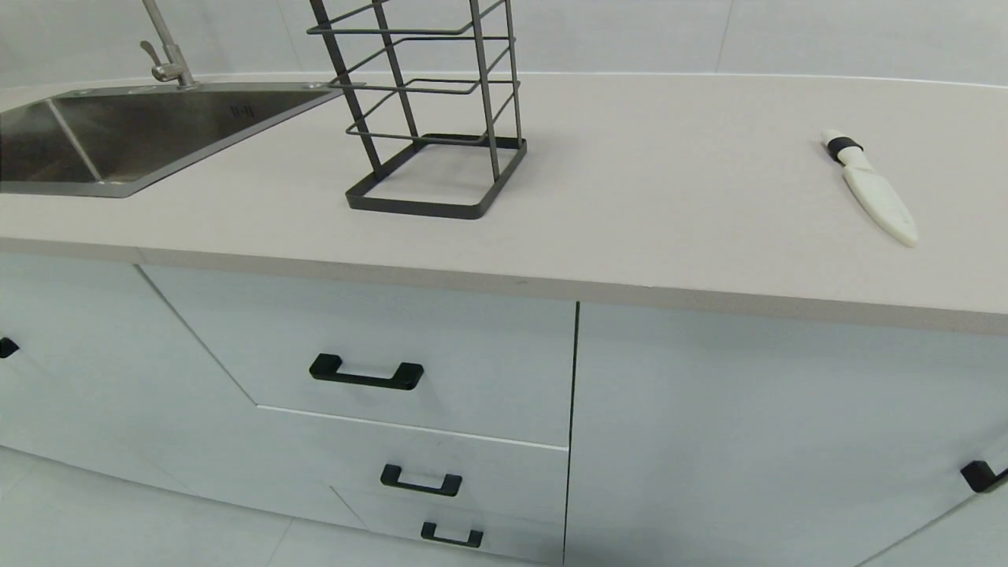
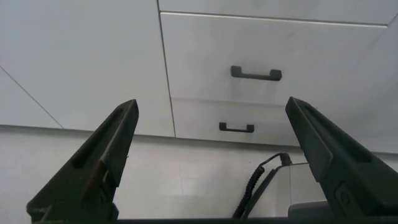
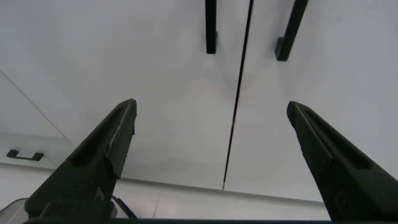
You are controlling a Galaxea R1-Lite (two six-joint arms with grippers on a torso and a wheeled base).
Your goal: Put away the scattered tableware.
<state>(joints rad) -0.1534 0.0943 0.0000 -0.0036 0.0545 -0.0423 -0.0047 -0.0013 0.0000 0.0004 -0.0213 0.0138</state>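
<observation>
Black wire forms the tall rack (image 1: pixel 435 118) you see from the head view, standing on the pale countertop (image 1: pixel 669 157) just beside the corner of the steel sink (image 1: pixel 181 118), with the faucet (image 1: pixel 167 49) at the sink's far rim. From that same view you get the task's thing: a white knife (image 1: pixel 870 189) with a black band near one end lies flat on the countertop, well apart from the rack, over on the robot's right and angled with its pointed end toward the front edge. Below the counter the head view gives you a stack of three drawers, each with a black handle, the top drawer handle (image 1: pixel 366 372) being the largest. Your left wrist view gives you the left gripper (image 2: pixel 211 104): its two dark fingers (image 2: pixel 106 155) are spread wide with nothing between them, and past them you see white drawer fronts with two black handles, an upper handle (image 2: pixel 256 73) and a lower handle (image 2: pixel 236 127), plus a coiled black cable (image 2: pixel 252 186) close to the camera. Your right wrist view gives you the right gripper (image 3: pixel 211 106), likewise spread wide and holding nothing, facing two white cabinet doors split by a dark seam (image 3: pixel 239 87), with a long black handle (image 3: pixel 211 26) on one side of it and another bar handle (image 3: pixel 291 30) on the other.
</observation>
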